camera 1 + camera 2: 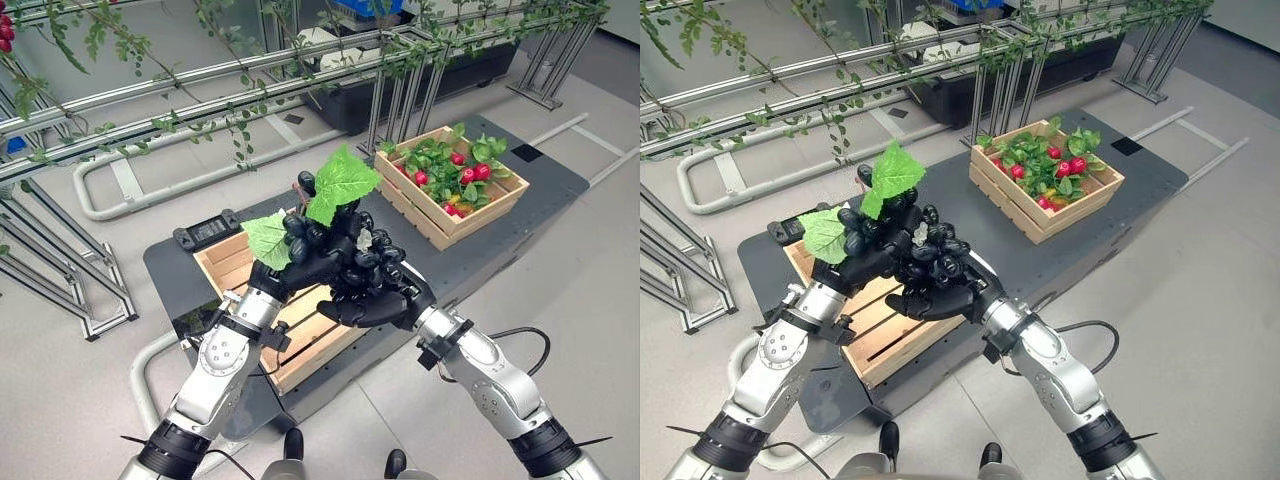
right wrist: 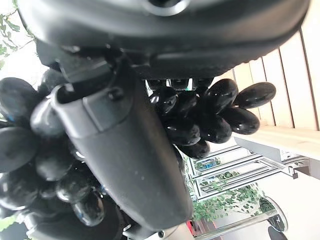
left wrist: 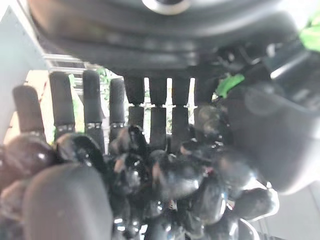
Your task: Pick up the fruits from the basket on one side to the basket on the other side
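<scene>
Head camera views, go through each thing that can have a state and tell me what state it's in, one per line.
Bunch of dark grapes: lifted, held between both hands above the near crate.
Left hand: curled round the grapes.
Right hand: cupped under the grapes.
Near crate: slatted bottom bare where visible.
Far crate: holds red fruit and leaves.

Even, bright light from overhead fills both eye views; shadows under the pale wooden slatted crate [image 1: 300, 330] on the dark grey surface [image 1: 470, 255] are soft and short. Straight metal rails bow slightly toward the edges. In the wrist views the glossy black grape bunch [image 2: 210, 117] carries small white highlights, the near dark fingers [image 3: 62, 112] are blurred, and the background is washed out.
</scene>
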